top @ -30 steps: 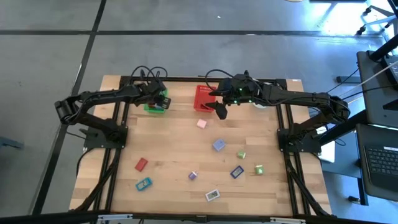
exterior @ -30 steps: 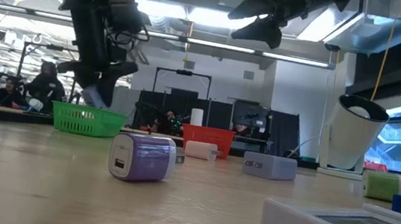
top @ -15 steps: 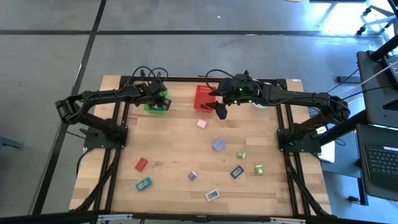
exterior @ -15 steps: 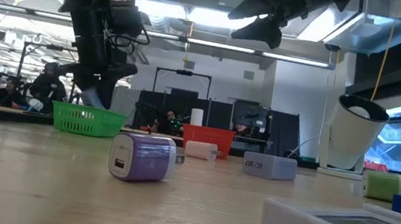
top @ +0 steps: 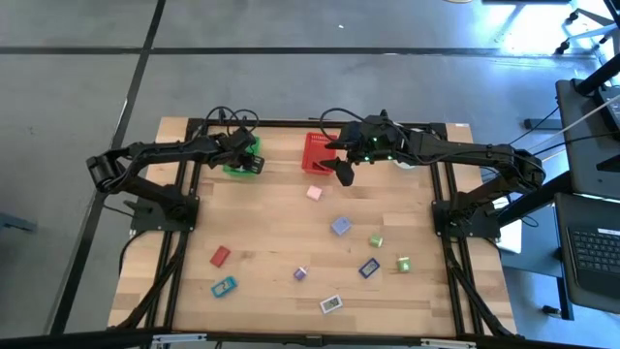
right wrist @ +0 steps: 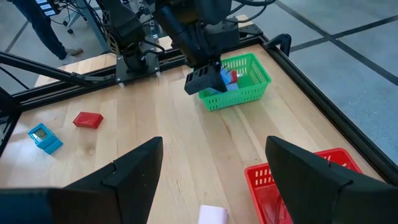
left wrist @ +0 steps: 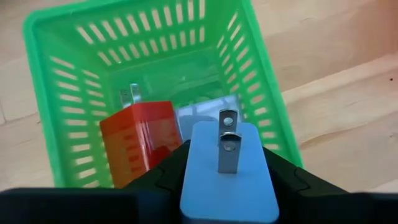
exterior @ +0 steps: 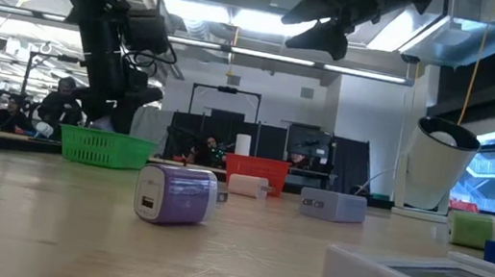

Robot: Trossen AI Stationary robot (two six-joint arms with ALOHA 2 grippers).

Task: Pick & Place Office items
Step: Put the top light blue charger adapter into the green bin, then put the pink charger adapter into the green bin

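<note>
My left gripper [top: 254, 162] hangs over the green mesh basket [top: 232, 165], shut on a light blue plug block [left wrist: 227, 180]. Inside that basket [left wrist: 74, 37] lie a red block [left wrist: 140, 134] and a pale grey-blue piece [left wrist: 199, 115]. My right gripper [top: 344, 173] is open and raised above the table beside the red basket [top: 317, 152]; its fingers [right wrist: 137, 168] stand wide apart and touch nothing. Loose items rest flat on the wood: pink [top: 314, 193], lavender [top: 340, 226], red [top: 220, 256], teal [top: 224, 287], white [top: 331, 304]. My left gripper pinches the light blue block by its two opposite sides [left wrist: 186, 186] between the two fingers. The fingers slant down from above. The block's metal prongs [left wrist: 227, 146] stick up from its upper face. The block is lifted clear, above the basket's contents.
A white cup-like thing [top: 407, 160] stands by the far right. Green blocks [top: 375, 240] [top: 402, 264], a blue piece [top: 369, 268] and a small purple block [top: 300, 274] lie on the right half. Black frame rails run along both sides. Bare wood shows in the middle left.
My left gripper, still shut on the blue block, has shifted a little down over the green basket.
</note>
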